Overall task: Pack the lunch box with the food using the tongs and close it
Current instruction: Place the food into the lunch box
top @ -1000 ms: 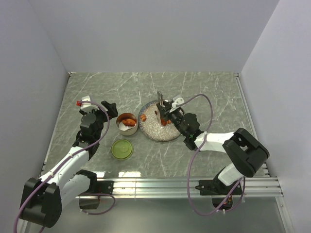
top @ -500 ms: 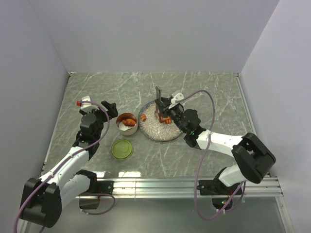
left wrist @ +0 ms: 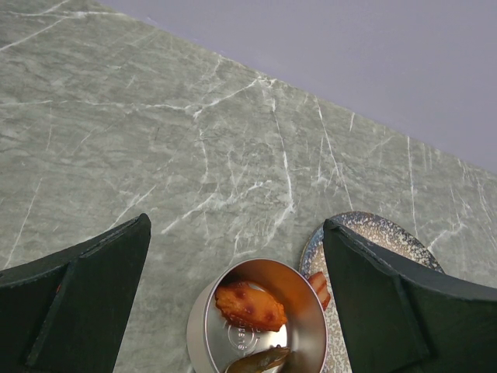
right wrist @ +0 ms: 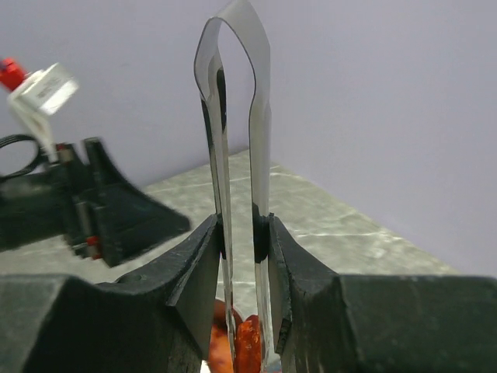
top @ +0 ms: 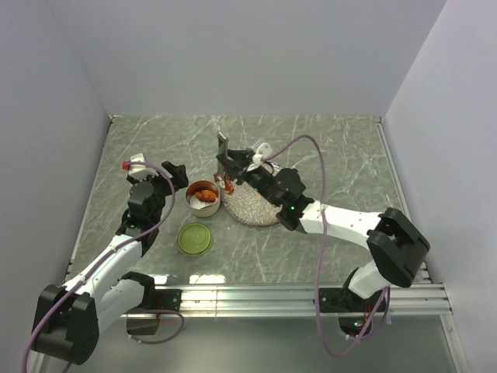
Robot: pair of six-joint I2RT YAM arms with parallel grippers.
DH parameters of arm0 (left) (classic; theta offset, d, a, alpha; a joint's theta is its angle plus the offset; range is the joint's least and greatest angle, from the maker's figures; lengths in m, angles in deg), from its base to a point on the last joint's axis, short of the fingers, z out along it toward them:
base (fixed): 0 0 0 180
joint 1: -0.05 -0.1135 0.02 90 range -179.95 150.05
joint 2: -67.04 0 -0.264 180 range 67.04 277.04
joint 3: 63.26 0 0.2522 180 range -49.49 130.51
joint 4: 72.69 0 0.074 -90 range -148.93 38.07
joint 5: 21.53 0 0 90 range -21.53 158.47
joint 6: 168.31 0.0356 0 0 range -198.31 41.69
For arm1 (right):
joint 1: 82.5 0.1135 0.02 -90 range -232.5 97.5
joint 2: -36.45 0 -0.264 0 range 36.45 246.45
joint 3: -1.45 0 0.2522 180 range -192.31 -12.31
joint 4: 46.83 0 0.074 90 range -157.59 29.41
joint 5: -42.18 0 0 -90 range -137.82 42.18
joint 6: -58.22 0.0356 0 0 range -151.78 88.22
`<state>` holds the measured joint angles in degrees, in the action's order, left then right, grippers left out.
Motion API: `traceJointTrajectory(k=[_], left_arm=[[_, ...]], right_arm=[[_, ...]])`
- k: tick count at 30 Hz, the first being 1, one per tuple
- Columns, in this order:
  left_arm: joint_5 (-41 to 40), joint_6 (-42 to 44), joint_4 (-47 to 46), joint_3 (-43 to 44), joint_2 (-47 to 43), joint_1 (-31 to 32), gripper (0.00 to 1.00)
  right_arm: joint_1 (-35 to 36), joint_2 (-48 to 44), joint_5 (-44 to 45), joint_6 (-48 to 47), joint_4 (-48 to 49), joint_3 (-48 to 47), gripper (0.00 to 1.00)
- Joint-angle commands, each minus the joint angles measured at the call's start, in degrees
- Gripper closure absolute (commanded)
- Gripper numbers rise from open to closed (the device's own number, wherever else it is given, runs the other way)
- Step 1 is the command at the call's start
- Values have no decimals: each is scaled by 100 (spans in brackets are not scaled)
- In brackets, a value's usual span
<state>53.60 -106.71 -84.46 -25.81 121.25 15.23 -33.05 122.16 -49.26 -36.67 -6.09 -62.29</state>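
Note:
The lunch box (top: 204, 199), a small steel tin, stands left of the speckled plate (top: 256, 210) with its green lid (top: 195, 238) lying nearer me. In the left wrist view the tin (left wrist: 203, 326) holds an orange chunk (left wrist: 250, 305) and a brown strip (left wrist: 260, 360). My right gripper (top: 235, 169) is shut on the tongs (top: 224, 149), which stand upright at the plate's left edge beside the tin. Between the tongs (right wrist: 233, 155) arms, below my right gripper (right wrist: 239, 233), an orange chunk of food (right wrist: 248, 350) is pinched. My left gripper (left wrist: 237, 225) hangs open, just left of the tin.
A strip of food (left wrist: 318, 286) lies on the plate's rim (left wrist: 365, 227) next to the tin. Grey walls close in the marble table (top: 326, 148) on three sides. The right arm's cable (top: 311, 155) arcs over the plate.
My right gripper has carried the tongs and an orange chunk leftward from the plate's middle to its left edge by the tin. The left arm has not moved.

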Motion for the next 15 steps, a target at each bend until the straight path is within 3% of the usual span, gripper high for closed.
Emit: traceJointTrajectory(k=[1,12,15], left_arm=[[-7,-87,-188,22,-87,3,1],[-16,-95,-180,-13,-157,3,1],[-24,-95,-179,-13,-157,3,0]], right_arm=[[214,287,-261,58,377,-477,82],[425,1044,-428,207,395,-1093,80],[434,1211,-428,225,377,-1242,74]])
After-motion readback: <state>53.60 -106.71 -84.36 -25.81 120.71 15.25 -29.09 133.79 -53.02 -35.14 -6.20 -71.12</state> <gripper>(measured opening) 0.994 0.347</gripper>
